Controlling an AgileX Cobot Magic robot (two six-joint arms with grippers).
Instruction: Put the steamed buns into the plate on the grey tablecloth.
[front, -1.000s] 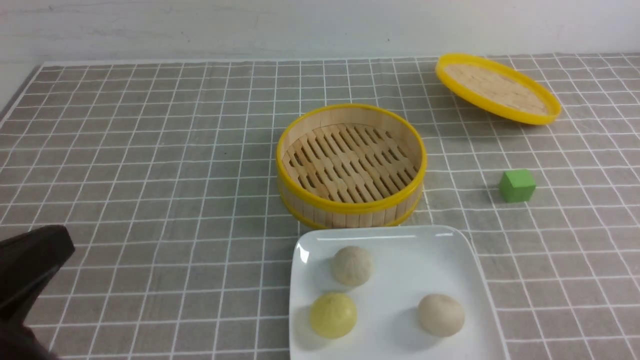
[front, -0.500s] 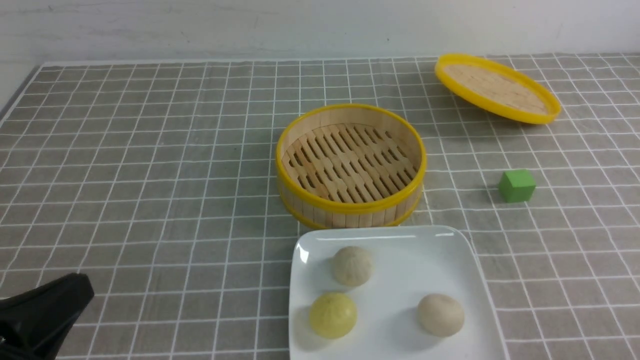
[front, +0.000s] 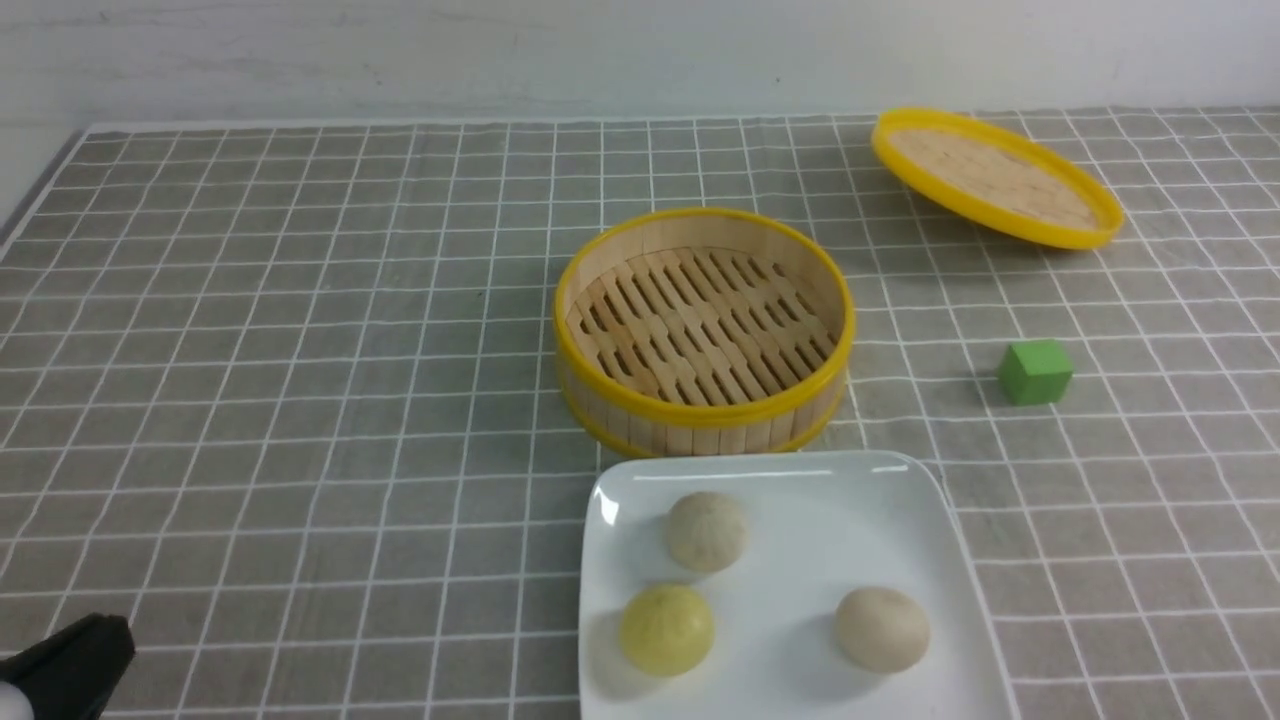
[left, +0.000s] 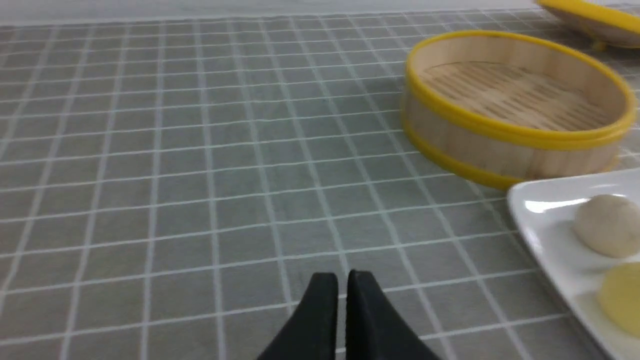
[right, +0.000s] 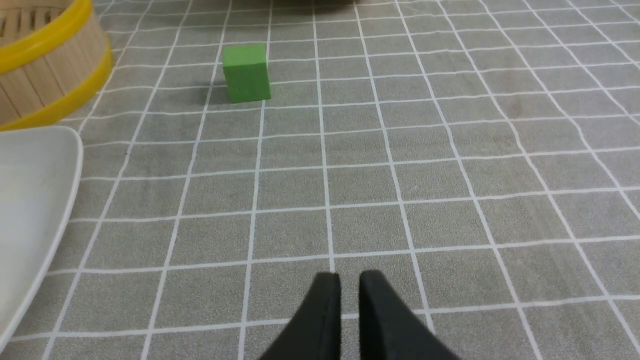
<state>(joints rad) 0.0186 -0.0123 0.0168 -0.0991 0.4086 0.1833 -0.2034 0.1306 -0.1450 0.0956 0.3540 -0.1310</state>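
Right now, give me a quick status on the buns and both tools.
Left tool nearly shut, empty; right tool narrowly apart, empty. Both steamed buns on the plate, beside a yellow bun. Steamer basket empty. Nothing in the way.

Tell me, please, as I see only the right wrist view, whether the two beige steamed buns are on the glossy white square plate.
Observer: Yes, both steamed buns lie on the plate, apart from each other.
Operator: Is anything else on it?
Observer: A round yellow bun lies beside them.
Operator: Is the yellow-rimmed bamboo steamer basket empty?
Observer: Yes, only its bare slats show inside.
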